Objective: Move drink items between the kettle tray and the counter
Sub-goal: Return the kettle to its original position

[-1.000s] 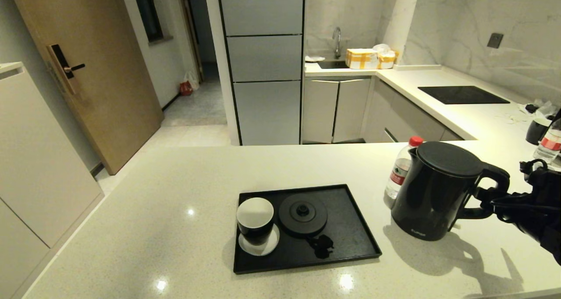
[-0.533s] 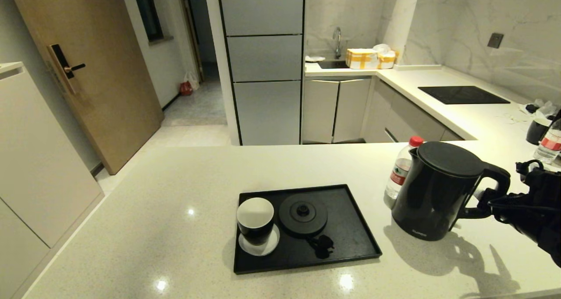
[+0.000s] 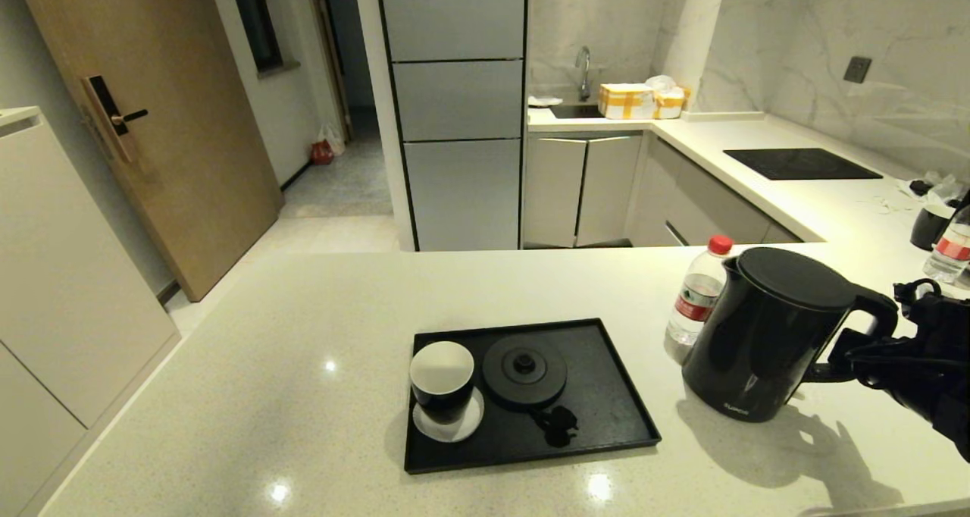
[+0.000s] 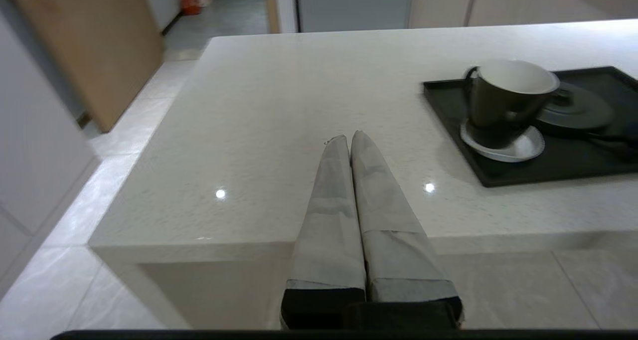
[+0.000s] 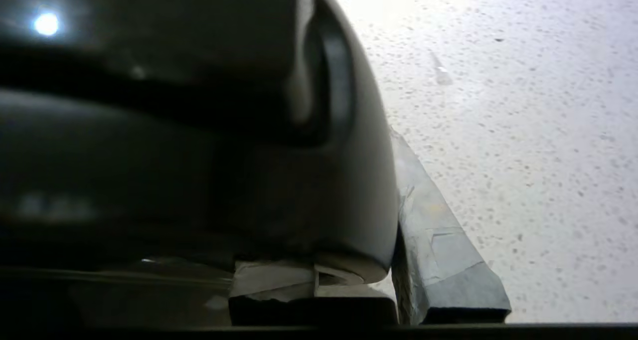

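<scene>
The glossy black kettle (image 3: 765,343) leans over the cream counter (image 3: 265,365), right of the black tray (image 3: 606,426). I cannot tell whether its bottom touches the counter. My right gripper (image 3: 841,354) is shut on its loop handle; in the right wrist view the dark handle (image 5: 319,180) fills the space beside one taped finger (image 5: 438,230). The red-capped water bottle (image 3: 693,301) stands just behind the kettle. The round base disc (image 3: 524,369) on the tray is bare. My left gripper (image 4: 350,138) is shut and empty, parked off the counter's near left edge.
A black cup on a white saucer (image 3: 442,380) stands on the tray's left side, and the base's plug (image 3: 555,424) lies near the tray's front. A second bottle (image 3: 951,252) and a dark mug (image 3: 928,225) stand at the far right. The black cooktop (image 3: 799,163) is behind.
The kettle has shifted a little to the right in my right gripper and tipped further, showing more of the bottle behind it. The left arm has not moved.
</scene>
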`<state>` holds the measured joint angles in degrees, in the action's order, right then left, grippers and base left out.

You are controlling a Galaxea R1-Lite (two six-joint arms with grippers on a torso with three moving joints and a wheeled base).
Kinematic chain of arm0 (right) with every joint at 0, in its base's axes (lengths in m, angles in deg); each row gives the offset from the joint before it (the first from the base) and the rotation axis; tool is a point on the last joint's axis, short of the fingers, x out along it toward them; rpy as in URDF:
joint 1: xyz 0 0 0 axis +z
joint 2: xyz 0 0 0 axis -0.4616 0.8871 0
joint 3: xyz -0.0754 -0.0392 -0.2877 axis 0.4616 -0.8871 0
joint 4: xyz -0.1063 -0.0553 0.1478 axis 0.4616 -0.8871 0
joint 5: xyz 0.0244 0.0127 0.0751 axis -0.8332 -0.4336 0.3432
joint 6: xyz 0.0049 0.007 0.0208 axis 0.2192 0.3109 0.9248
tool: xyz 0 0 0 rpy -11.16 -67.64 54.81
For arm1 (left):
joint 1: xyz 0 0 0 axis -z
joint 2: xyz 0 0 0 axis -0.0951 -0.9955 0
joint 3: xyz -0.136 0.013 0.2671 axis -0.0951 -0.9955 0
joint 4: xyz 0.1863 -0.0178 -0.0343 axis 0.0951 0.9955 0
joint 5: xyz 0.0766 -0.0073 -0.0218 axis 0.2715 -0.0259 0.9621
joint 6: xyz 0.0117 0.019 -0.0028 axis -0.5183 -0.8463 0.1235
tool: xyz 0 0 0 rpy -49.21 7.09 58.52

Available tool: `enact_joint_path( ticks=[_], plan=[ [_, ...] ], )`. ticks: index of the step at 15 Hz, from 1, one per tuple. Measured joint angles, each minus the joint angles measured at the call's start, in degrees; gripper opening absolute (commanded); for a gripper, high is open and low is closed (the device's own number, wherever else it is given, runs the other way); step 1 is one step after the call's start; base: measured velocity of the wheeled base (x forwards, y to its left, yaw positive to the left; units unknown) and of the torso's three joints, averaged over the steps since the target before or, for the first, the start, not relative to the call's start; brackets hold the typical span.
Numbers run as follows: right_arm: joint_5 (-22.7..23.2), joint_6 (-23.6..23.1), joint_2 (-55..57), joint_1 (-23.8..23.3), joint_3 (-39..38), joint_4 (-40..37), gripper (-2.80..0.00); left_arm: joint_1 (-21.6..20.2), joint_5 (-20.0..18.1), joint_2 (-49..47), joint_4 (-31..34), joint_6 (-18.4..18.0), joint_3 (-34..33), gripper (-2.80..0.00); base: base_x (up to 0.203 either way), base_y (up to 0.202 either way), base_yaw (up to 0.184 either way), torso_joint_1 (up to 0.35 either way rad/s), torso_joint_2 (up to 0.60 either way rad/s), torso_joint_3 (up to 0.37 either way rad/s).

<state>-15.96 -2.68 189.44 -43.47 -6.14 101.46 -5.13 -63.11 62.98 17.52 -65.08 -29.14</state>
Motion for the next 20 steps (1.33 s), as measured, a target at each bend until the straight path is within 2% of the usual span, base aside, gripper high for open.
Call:
enact_joint_path(
  ticks=[6,10,12,14,18,20],
  plan=[
    [0.0,0.1,-2.5,0.0,-0.8,-1.1,-2.8,-0.1,0.0,0.0,0.0,0.0,0.0,-2.8,0.0,0.0,0.0,0.0,0.0,0.0],
    [0.2,0.2,-11.6,1.7,0.0,-9.2,-2.8,-0.1,0.0,0.0,0.0,0.0,0.0,-2.8,0.0,0.0,0.0,0.0,0.0,0.0],
    [0.2,0.5,-17.6,5.4,2.4,-17.5,-2.8,-0.1,0.0,0.0,0.0,0.0,0.0,-2.8,0.0,0.0,0.0,0.0,0.0,0.0],
    [0.0,0.6,-21.4,11.0,4.9,-24.8,-2.8,-0.1,0.0,0.0,0.0,0.0,0.0,-2.8,0.0,0.0,0.0,0.0,0.0,0.0],
    [-2.3,0.6,-22.3,23.9,11.8,-30.6,-2.8,-0.1,0.0,0.0,0.0,0.0,0.0,-2.8,0.0,0.0,0.0,0.0,0.0,0.0],
    [-2.6,0.8,-19.4,28.3,15.9,-32.1,-2.8,-0.1,0.0,0.0,0.0,0.0,0.0,-2.8,0.0,0.0,0.0,0.0,0.0,0.0]
  ],
)
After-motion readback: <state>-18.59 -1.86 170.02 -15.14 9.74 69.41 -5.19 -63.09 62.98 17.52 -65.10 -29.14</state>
